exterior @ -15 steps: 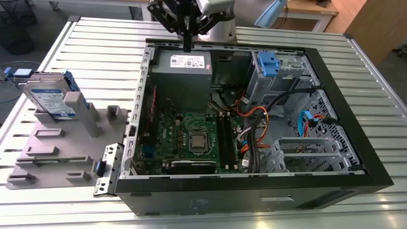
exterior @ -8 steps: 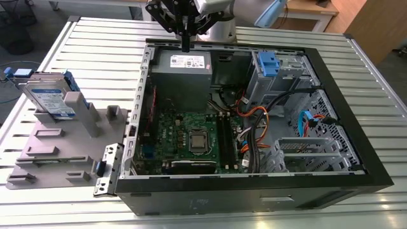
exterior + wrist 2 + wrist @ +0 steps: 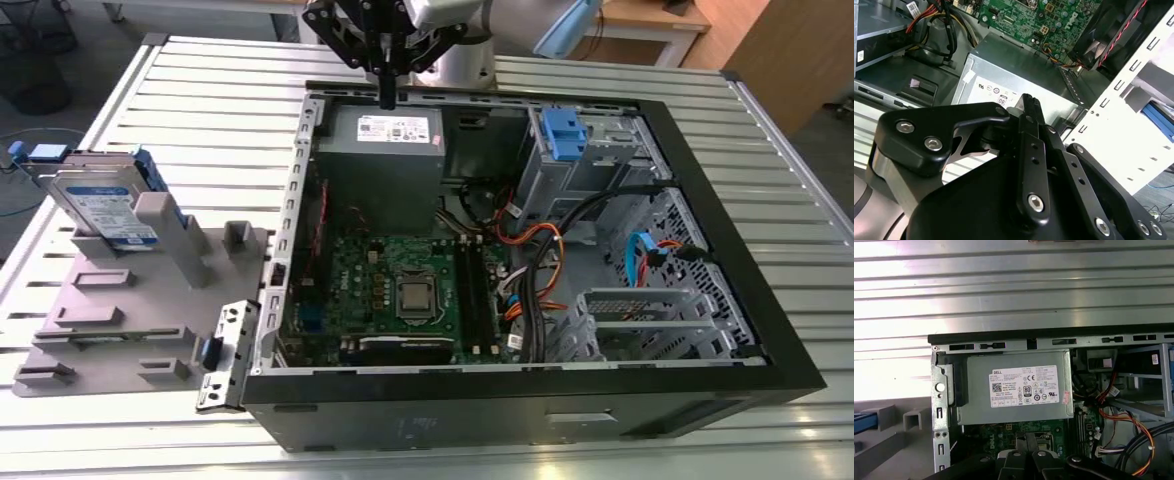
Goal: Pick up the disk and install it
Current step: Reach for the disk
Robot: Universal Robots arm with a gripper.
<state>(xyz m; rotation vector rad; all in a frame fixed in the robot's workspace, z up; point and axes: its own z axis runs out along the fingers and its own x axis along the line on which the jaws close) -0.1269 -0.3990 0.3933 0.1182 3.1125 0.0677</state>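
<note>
My pincer (image 3: pixel 387 97) hangs at twelve o'clock in the exterior view, over the far rim of the open case (image 3: pixel 534 400). Its fingers are pressed together with no gap between them, and they grip nothing. In the second wrist view the closed pincer (image 3: pixel 1029 102) points down toward the power supply (image 3: pixel 1019 65). That grey box with its white sticker lies just beneath me in both wrist views (image 3: pixel 1016 390). In the exterior view it sits at twelve o'clock inside the case (image 3: pixel 384 135), with the motherboard (image 3: pixel 400 280) just at its six o'clock side.

The disk (image 3: pixel 107 205) is well apart from me, at about nine o'clock in the exterior view, on that view's left and outside the case. It stands tilted on edge in a grey holder (image 3: pixel 120 310) on the slatted table (image 3: pixel 200 100), with its blue bracket showing along its far edge. A blue latch (image 3: pixel 561 135) sits at about one o'clock inside the case.
</note>
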